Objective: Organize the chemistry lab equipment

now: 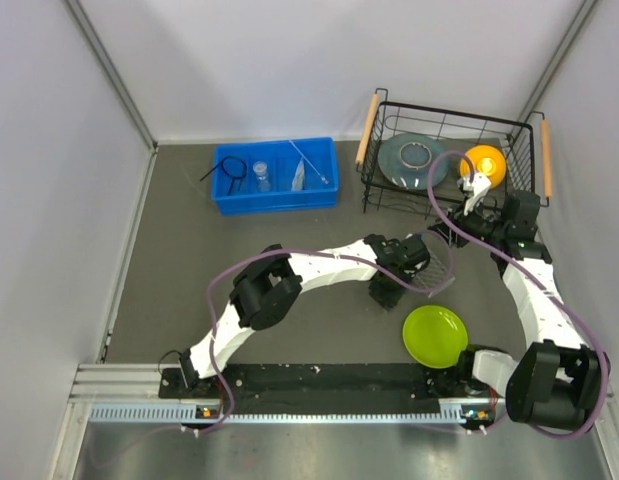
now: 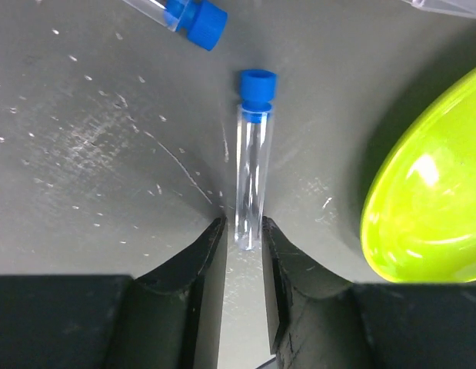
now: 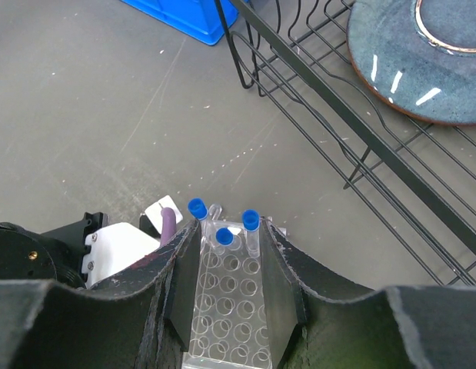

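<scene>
Tube pickup: my left gripper (image 2: 244,231) straddles a blue-capped tube (image 2: 251,177) lying toward the tabletop's near edge; whether it is clamped, I cannot tell. Meanwhile my right gripper (image 3: 231,227) hovers empty above the tube rack (image 3: 222,330). Next I'd lift the tube and pass it to my right gripper.

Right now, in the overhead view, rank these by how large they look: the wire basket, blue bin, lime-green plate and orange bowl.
Largest to smallest:
1. wire basket
2. blue bin
3. lime-green plate
4. orange bowl, partly covered, yet clearly smallest

Table (image 1: 179,250): grey, scuffed.
Far side: blue bin (image 1: 274,201), black wire basket (image 1: 366,130).
Near side: lime-green plate (image 1: 435,335).
Beside plate: blue-capped tube (image 2: 251,169) lying flat, second tube (image 2: 193,15) just beyond.
</scene>
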